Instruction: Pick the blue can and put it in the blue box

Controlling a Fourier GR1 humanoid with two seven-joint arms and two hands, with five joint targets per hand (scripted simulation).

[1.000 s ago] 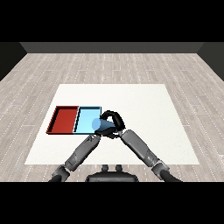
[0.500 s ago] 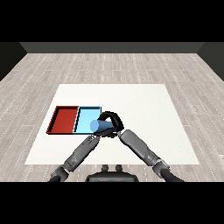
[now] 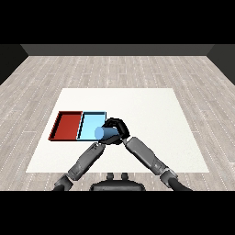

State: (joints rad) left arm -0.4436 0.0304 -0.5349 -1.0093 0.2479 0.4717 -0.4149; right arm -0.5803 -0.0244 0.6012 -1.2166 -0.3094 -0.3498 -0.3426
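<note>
The blue can (image 3: 103,133) lies tilted on its side in the air, its round end facing left. My right hand (image 3: 117,127) is shut on it, fingers curled over its right part. The can hangs at the near right corner of the light blue tray (image 3: 92,122), partly over its right rim. To the left of that tray lies the red tray (image 3: 67,125). My left hand (image 3: 102,142) sits just below the can and is mostly hidden by it.
Both trays lie side by side on the left part of the white table (image 3: 151,114). My two forearms meet in a V in front of the trays. Grey plank floor surrounds the table.
My right hand with the can has sunk very slightly towards the blue tray's corner. The left arm has stayed where it was.
</note>
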